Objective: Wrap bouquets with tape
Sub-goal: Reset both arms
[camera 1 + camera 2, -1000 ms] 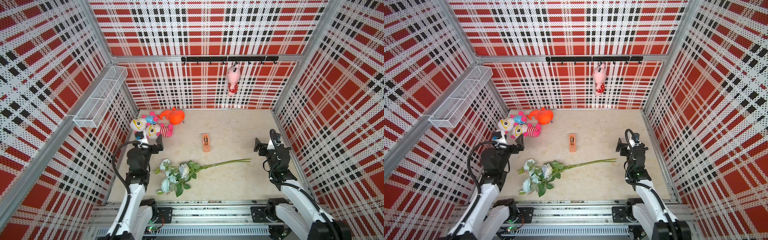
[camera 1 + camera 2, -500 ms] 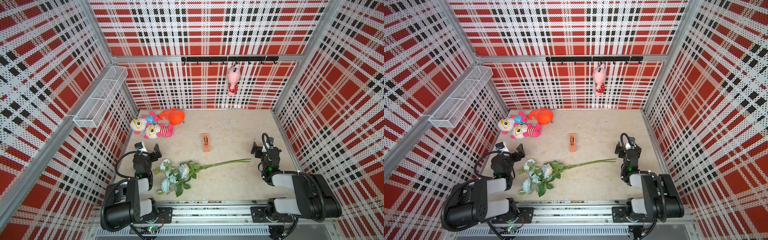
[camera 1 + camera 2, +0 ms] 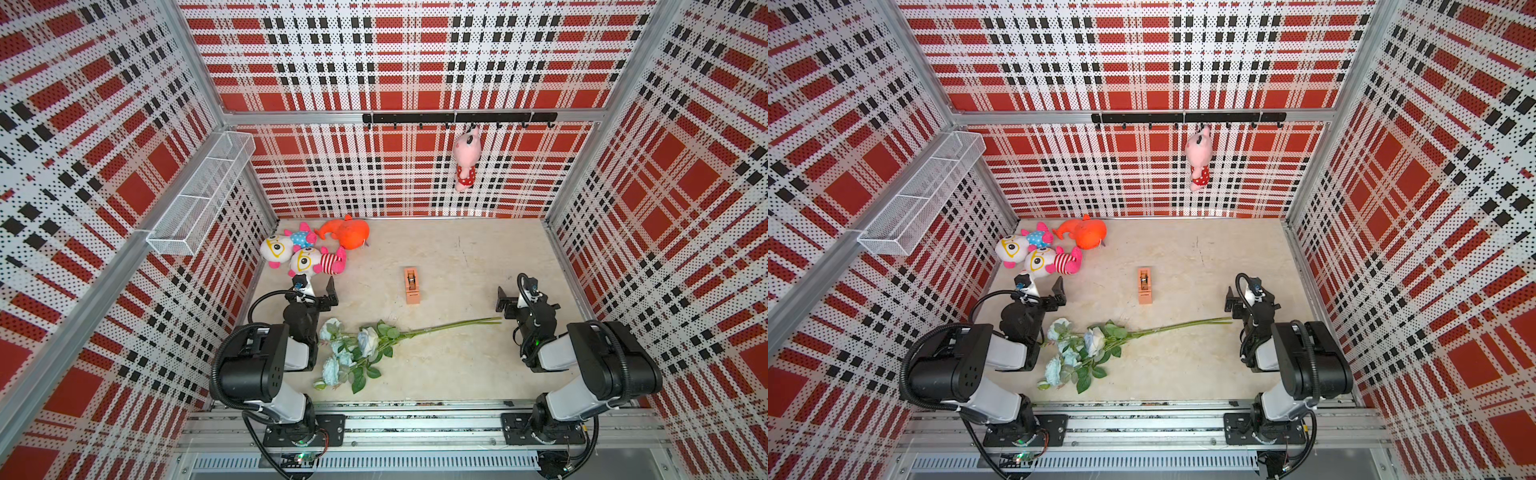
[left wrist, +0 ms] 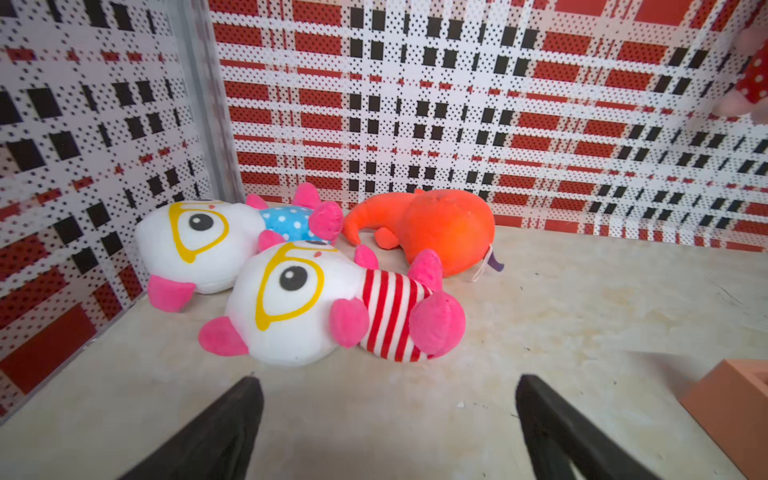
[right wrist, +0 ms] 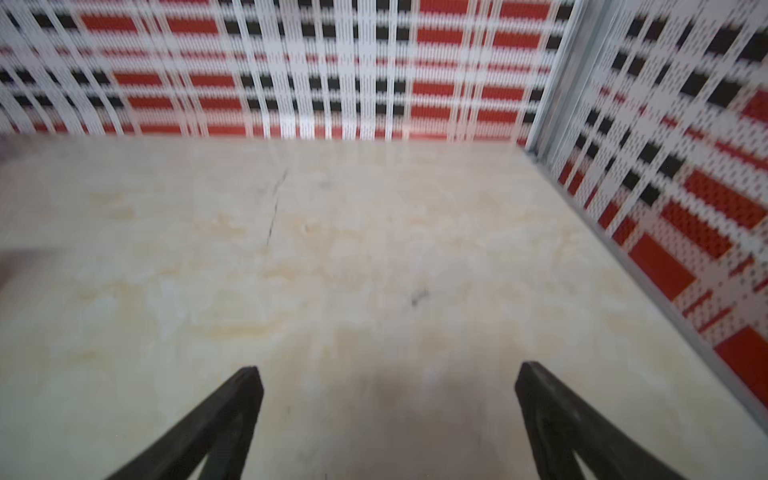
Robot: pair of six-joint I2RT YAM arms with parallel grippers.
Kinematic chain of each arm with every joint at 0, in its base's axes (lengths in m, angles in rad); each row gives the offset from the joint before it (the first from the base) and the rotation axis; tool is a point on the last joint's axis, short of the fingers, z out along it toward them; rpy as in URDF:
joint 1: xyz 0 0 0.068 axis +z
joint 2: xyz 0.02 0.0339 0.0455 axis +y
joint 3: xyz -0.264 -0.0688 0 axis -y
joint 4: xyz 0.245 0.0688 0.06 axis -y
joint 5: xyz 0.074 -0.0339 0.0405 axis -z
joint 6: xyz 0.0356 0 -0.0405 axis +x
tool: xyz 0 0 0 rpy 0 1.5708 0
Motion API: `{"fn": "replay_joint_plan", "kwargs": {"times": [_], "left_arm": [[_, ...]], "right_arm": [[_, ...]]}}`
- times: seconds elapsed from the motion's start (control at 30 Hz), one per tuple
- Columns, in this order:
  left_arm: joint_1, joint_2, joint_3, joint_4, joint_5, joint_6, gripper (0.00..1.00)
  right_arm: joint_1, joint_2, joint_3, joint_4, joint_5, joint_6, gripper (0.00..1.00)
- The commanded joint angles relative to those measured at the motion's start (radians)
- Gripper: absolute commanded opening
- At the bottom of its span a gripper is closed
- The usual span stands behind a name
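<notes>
My left end effector (image 4: 384, 382): fingers apart, empty, toward the left edge.
My right end effector (image 5: 384, 374): fingers apart, empty, toward the right edge.
Pale blue-white rose bouquet (image 3: 390, 333): flat near the front edge, between them.
Orange-tan tape dispenser (image 3: 412, 284): centre, standing clear.
Beige marbled tabletop (image 3: 478, 257): bare toward the far right corner.

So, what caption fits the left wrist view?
Open left gripper facing striped plush toy, dotted plush toy, orange plush toy and tape dispenser corner.
</notes>
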Motion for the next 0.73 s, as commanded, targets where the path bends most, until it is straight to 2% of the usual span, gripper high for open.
{"fn": "replay_joint_plan", "kwargs": {"times": [0.0,0.03,0.07,0.1,0.17,0.23,0.5,0.7], "left_arm": [[-0.023,0.006,0.003,0.067,-0.112,0.022,0.98],[-0.021,0.01,0.004,0.07,-0.116,0.019,0.98],[-0.021,0.009,0.005,0.068,-0.115,0.017,0.98],[-0.021,0.009,0.005,0.069,-0.116,0.016,0.98],[-0.022,0.009,0.003,0.069,-0.115,0.016,0.98],[-0.02,0.007,0.002,0.069,-0.115,0.017,0.98],[-0.021,0.008,0.002,0.07,-0.119,0.016,0.98],[-0.021,0.007,0.002,0.069,-0.119,0.016,0.98]], "right_arm": [[-0.009,0.005,0.109,-0.011,0.064,0.016,1.0],[-0.037,-0.021,0.108,-0.055,0.013,0.044,1.0],[-0.041,-0.006,0.097,-0.006,0.004,0.043,1.0],[-0.039,0.013,0.088,0.042,0.014,0.037,1.0],[-0.037,-0.018,0.093,-0.017,0.016,0.044,1.0],[-0.037,0.007,0.084,0.043,0.015,0.036,1.0],[-0.03,0.004,0.113,-0.023,0.001,0.02,1.0],[-0.03,-0.002,0.1,-0.002,-0.004,0.018,1.0]]}}
